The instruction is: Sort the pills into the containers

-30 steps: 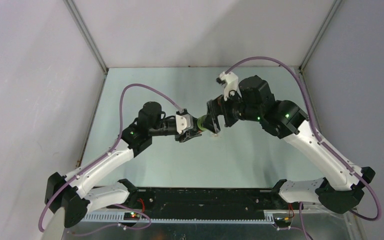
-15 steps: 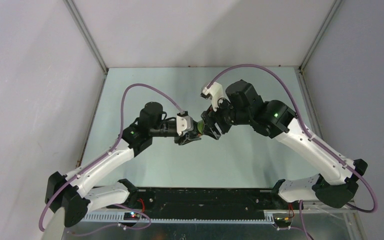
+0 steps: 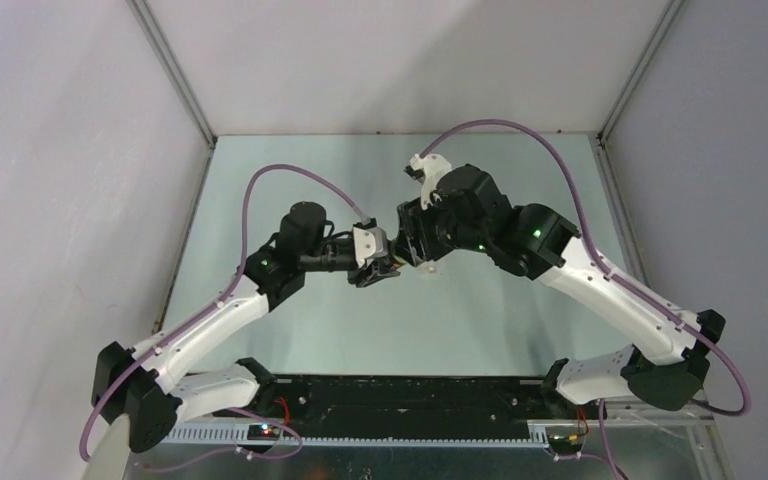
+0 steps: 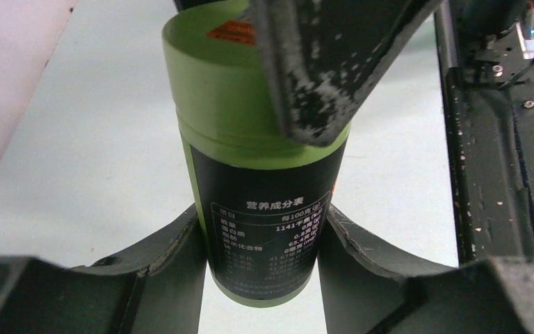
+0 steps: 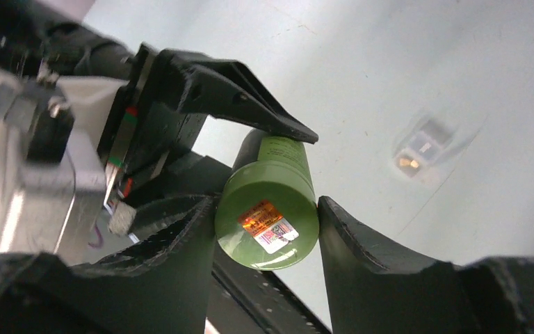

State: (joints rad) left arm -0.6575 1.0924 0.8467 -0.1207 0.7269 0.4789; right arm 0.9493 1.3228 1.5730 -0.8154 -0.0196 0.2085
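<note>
A green bottle (image 4: 261, 160) with a black label is held tilted, cap end up, above the table, with my left gripper (image 4: 261, 229) shut on its lower body. My right gripper (image 5: 266, 203) has come in from the opposite side. Its fingers (image 4: 327, 62) press on both sides of the bottle's cap (image 5: 268, 223), which bears an orange sticker. The two grippers meet at mid-table in the top view, left gripper (image 3: 383, 264) and right gripper (image 3: 410, 245). The small clear container (image 5: 417, 147) lies on the table below and shows an orange speck (image 5: 410, 163), blurred, perhaps a pill.
The pale green table (image 3: 340, 320) is walled on the left, back and right. A black rail (image 3: 410, 395) runs along the near edge between the arm bases. Purple cables arc above both arms.
My right arm has swung left toward the bottle, and its jaws have gone from wide open to closed around the cap. The left arm and the bottle have stayed put.
</note>
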